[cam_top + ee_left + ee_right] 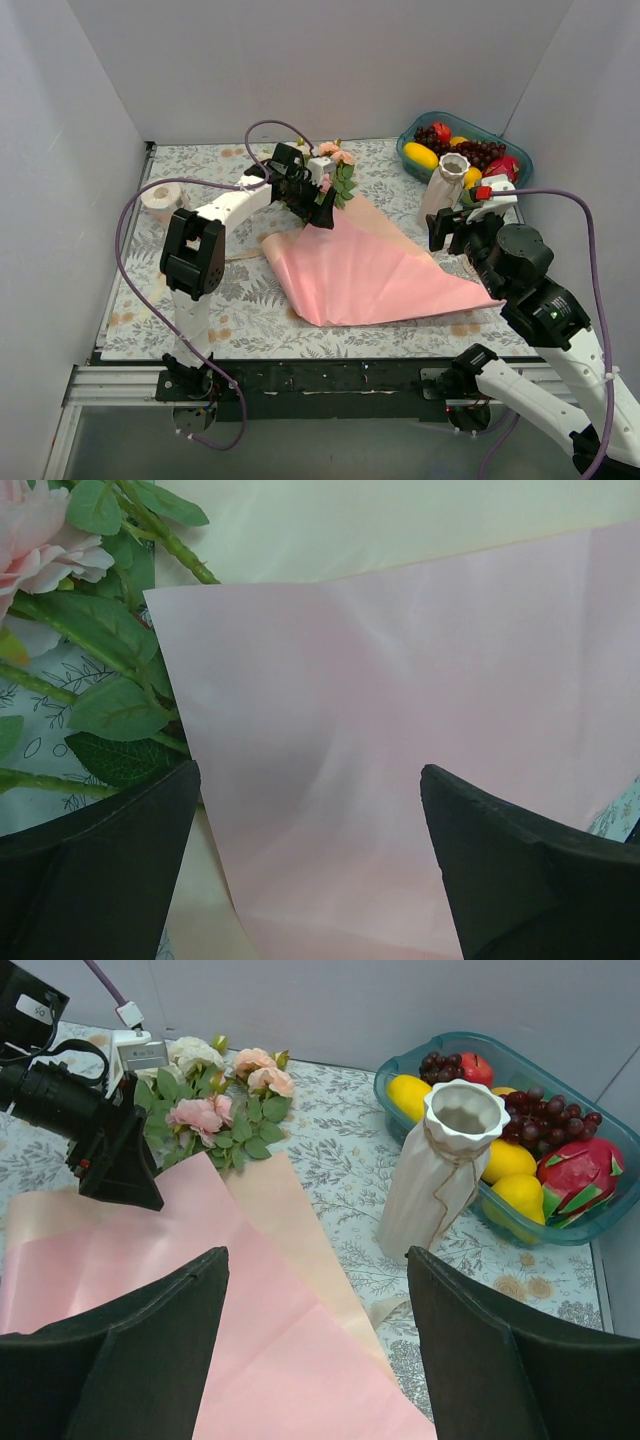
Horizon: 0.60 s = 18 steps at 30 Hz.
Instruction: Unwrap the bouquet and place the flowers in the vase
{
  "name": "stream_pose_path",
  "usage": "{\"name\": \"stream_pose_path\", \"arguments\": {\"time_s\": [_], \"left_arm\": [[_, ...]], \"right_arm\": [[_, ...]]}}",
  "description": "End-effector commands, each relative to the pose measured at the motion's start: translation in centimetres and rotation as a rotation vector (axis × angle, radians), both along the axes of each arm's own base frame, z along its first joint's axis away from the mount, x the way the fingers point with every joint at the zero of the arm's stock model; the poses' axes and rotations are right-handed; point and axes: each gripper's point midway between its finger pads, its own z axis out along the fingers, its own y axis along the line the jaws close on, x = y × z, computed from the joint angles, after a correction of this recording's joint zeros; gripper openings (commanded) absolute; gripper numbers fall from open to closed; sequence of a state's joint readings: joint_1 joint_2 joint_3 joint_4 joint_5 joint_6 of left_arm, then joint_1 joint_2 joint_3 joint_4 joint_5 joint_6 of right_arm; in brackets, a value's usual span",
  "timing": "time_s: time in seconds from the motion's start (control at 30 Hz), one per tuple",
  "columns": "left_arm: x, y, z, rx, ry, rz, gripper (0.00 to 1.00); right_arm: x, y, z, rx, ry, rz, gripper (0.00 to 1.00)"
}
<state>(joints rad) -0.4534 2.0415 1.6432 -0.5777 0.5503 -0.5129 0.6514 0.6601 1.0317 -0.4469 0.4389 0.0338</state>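
Note:
The bouquet is undone: its pink paper (pixel 365 270) lies spread flat on the table, a peach sheet (pixel 290 1220) showing along its far edge. The flowers (pixel 335 165), pink, peach and cream roses with green leaves, lie at the paper's far corner. Their stems (pixel 110 670) run under the paper's edge (pixel 420 660). My left gripper (pixel 320 208) hovers open over that corner, just right of the stems (pixel 310 770). The vase (pixel 445 185) stands upright, whitish with a wavy rim (pixel 440 1170). My right gripper (pixel 450 240) is open and empty (pixel 318 1252), near the vase's front.
A teal fruit bowl (pixel 412 135) with grapes, lemons and an apple sits behind the vase at the back right. A white tape roll (pixel 160 197) lies at the far left. A loose cream ribbon end (pixel 385 1310) lies beside the paper. White walls enclose the table.

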Motion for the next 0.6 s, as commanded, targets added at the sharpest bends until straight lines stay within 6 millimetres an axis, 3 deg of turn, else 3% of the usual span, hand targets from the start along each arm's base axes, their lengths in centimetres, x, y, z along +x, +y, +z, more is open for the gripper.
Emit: {"name": "stream_pose_path", "arguments": {"time_s": [0.0,0.13,0.47,0.57], "left_arm": [[0.0,0.5,-0.7,0.012,0.016,-0.012,0.91],[-0.7,0.5,-1.4,0.008,0.052,-0.034,0.85],[-1.6,0.3,-1.1,-0.005,0.088,-0.069,0.51],[-1.2,0.3,-0.5,0.0,0.068,-0.061,0.48]], "right_arm": [[-0.1,0.2,1.4,0.047,-0.044,0.009,0.79],[-0.1,0.2,1.4,0.048,-0.046,0.007,0.79],[0.2,0.7,1.2,0.047,-0.04,0.016,0.79],[0.2,0.9,1.1,0.05,-0.038,0.028,0.79]]}}
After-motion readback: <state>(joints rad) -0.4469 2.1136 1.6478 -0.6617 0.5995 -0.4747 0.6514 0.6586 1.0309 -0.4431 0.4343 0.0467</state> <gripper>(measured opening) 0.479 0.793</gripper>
